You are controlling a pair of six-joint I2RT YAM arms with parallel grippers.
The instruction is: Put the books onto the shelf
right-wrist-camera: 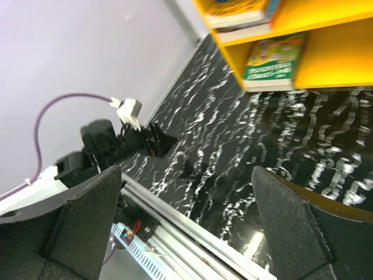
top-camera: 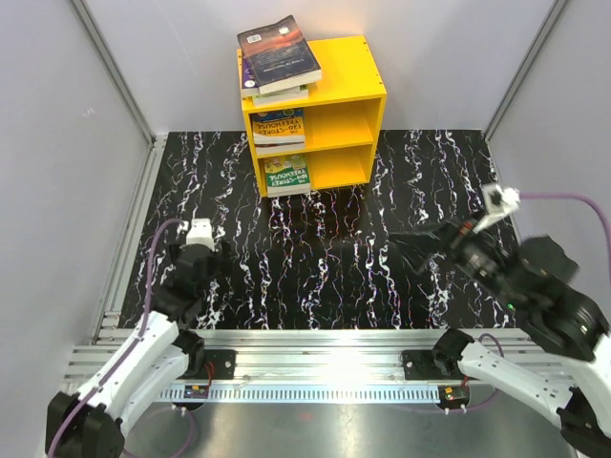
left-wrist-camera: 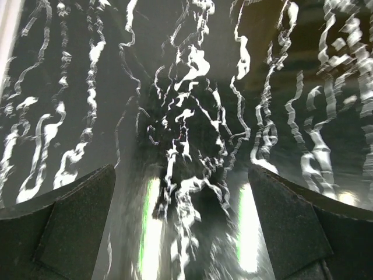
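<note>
Jaws wide apart, the left pincer [left-wrist-camera: 180, 175] hangs empty, low over the black, white-veined counter [top-camera: 382, 286] at the near left. Toward the middle, at the counter's far edge, stands the yellow shelf [top-camera: 353, 67], its 2 compartments facing the arms. The books [top-camera: 279, 57] are all gathered at its left end. A stack lies on the top board, crowned by a dark paperback [top-camera: 275, 40] turned askew to the ones beneath it. An upper pile [top-camera: 278, 127], orange cover showing, lies flat in the upper compartment. A lower pile [top-camera: 286, 175], green cover up, lies flat in the lower compartment. At the near right, the right pincer [right-wrist-camera: 186, 175] is raised above the counter, jaws likewise spread with nothing between them. Its wrist camera looks across at the left arm and the shelf's 2 compartments.
</note>
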